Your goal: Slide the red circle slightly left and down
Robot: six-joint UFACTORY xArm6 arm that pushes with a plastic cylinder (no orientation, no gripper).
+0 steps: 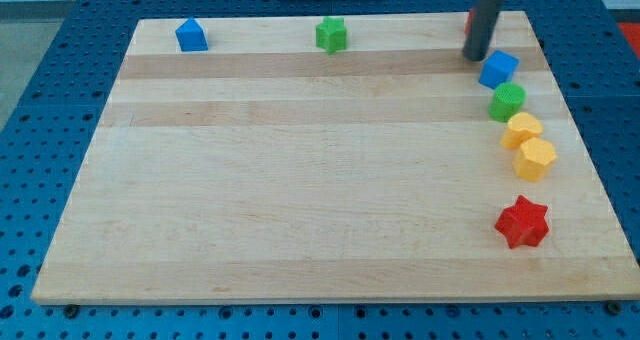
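Note:
The red circle [468, 22] stands at the board's top right corner; the dark rod hides nearly all of it and only a red sliver shows at the rod's left edge. My tip [476, 56] rests on the board just below the red circle and just left of the blue cube [498, 69]. I cannot tell whether the tip touches the red circle.
Down the right edge lie a green round block [507, 101], two yellow blocks [521, 130] [535, 158] and a red star [523, 221]. A green star [331, 34] and a blue house-shaped block [191, 35] sit along the top edge of the wooden board [300, 180].

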